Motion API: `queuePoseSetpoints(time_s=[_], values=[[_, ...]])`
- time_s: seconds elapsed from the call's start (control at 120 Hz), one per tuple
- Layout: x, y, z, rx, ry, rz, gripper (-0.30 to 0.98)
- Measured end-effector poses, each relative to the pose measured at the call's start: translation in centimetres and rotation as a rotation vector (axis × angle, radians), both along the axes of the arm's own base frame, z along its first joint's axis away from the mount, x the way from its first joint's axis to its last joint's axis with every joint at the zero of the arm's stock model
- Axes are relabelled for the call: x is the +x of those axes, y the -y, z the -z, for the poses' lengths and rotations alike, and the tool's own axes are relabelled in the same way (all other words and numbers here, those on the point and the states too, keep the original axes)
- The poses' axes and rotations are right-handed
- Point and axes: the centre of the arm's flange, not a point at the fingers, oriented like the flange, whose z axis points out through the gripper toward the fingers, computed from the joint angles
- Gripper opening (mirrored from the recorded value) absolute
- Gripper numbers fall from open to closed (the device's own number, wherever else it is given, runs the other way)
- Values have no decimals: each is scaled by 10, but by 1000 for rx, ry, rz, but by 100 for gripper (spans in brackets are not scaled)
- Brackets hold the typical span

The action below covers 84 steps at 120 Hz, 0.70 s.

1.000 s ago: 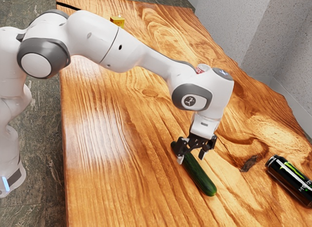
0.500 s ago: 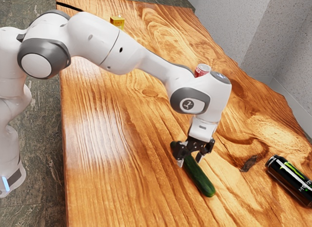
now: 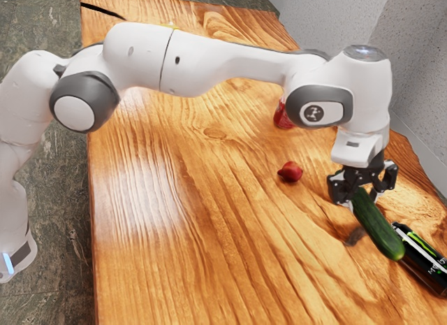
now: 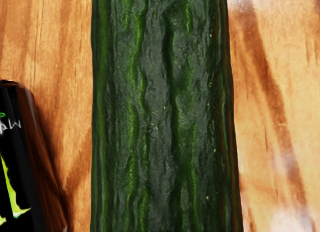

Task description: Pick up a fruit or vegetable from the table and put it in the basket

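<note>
My gripper [image 3: 364,196] is toward the exterior view's right, shut on the cucumber [image 3: 378,226] near one end. The dark green cucumber hangs off the table, slanting down from the fingers toward the black can. In the wrist view the cucumber [image 4: 162,112] lies large just under the hand. A small red fruit or vegetable [image 3: 290,172] rests on the table, apart from the gripper.
The black can with green marks [image 3: 422,258] lies on its side beyond the cucumber's free end; the wrist view has this can [image 4: 20,162] beside the cucumber. A red can [image 3: 282,117] stands partly behind the arm on the wooden table [image 3: 188,234].
My hand has risen and moved toward the exterior view's right, carrying the cucumber up off the table. The small red item, earlier hidden behind the hand, has come into sight.
</note>
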Motion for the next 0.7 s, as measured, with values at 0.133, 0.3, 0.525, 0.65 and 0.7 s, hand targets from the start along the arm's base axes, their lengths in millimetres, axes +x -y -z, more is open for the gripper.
queuePoseSetpoints(time_s=[0.133,0.3,0.525,0.65,0.7], values=[[-35,99,-38,-2,100,196,22],[-60,179,-25,-48,133,392,23],[-77,257,-10,-61,499,563,22],[-90,277,-18,-103,663,619,22],[-95,280,-23,-147,677,629,23]])
